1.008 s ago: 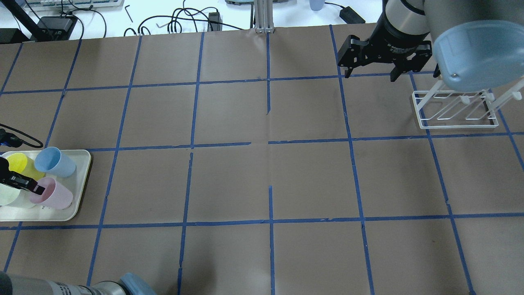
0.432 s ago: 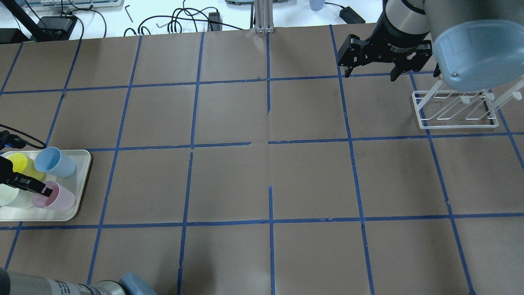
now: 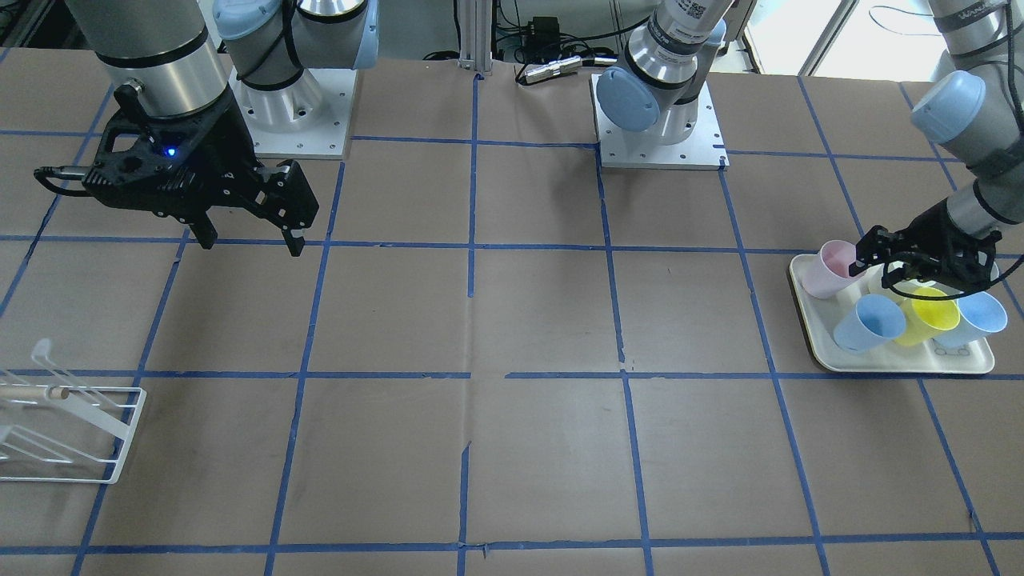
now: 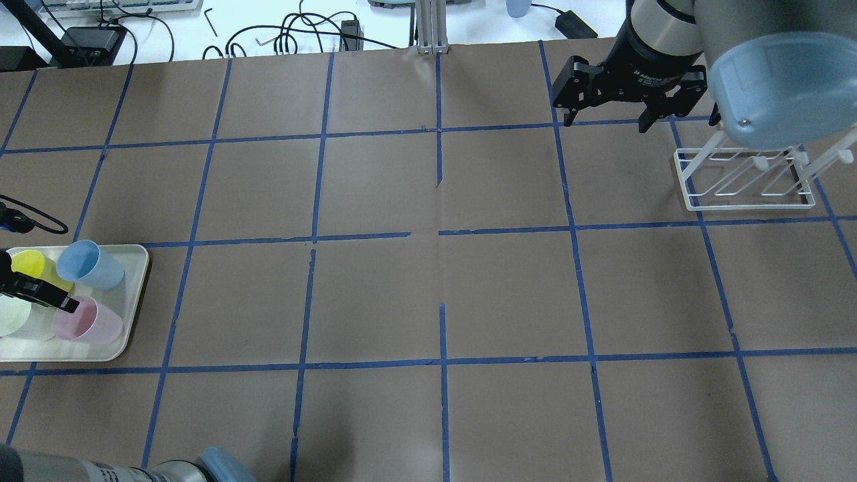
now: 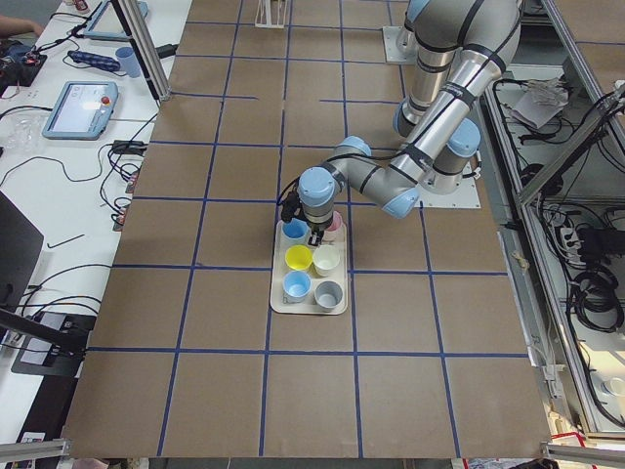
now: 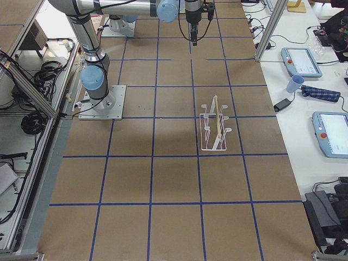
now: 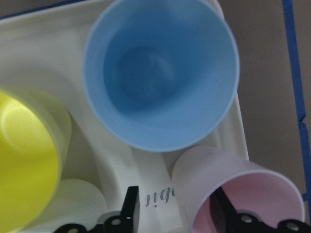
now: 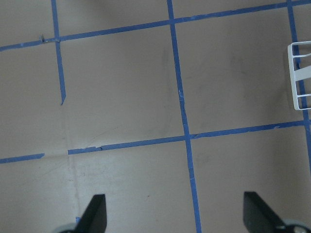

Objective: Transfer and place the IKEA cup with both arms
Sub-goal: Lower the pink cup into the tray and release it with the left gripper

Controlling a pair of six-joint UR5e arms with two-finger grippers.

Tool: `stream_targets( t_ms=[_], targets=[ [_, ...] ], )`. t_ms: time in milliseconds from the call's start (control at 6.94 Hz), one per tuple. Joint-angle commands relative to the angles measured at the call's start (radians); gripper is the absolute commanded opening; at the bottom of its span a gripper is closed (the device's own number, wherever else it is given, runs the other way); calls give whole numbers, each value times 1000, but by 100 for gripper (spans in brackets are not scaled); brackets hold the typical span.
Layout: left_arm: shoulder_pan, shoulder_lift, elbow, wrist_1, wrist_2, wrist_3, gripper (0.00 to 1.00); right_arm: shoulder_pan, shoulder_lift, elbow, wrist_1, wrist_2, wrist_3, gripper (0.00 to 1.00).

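The pale pink IKEA cup [image 4: 90, 323] stands upright on the near right corner of a cream tray [image 4: 130, 335] at the table's left edge. It also shows in the front view [image 3: 832, 268] and in the left wrist view [image 7: 252, 189]. My left gripper [image 4: 52, 300] is open and straddles the cup's rim. In the left wrist view [image 7: 175, 213] one finger is inside the cup and the other is outside it. My right gripper [image 4: 606, 122] is open and empty. It hovers above the table at the far right, and the right wrist view [image 8: 175, 218] shows bare table under it.
The tray also holds a light-blue cup [image 4: 90, 264], a yellow cup [image 4: 33, 266] and a cream cup [image 4: 17, 318], packed close around the pink one. A white wire rack [image 4: 743, 181] stands at the far right, just beside the right gripper. Cables lie beyond the table's far edge.
My left gripper has shifted slightly at the pink cup's rim, and the cup has moved a little to the right and toward the near edge. The right arm has not moved.
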Motion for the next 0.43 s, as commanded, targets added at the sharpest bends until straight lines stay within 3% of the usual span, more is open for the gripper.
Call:
stream_targets(
  t_ms=[0,288],
  targets=[
    [-9,40,56,-101,2,-11,95,0,0,0,0,0,2,100],
    [-100,106,131,-225,3,-123,100,0,0,2,0,0,2,100]
  ],
)
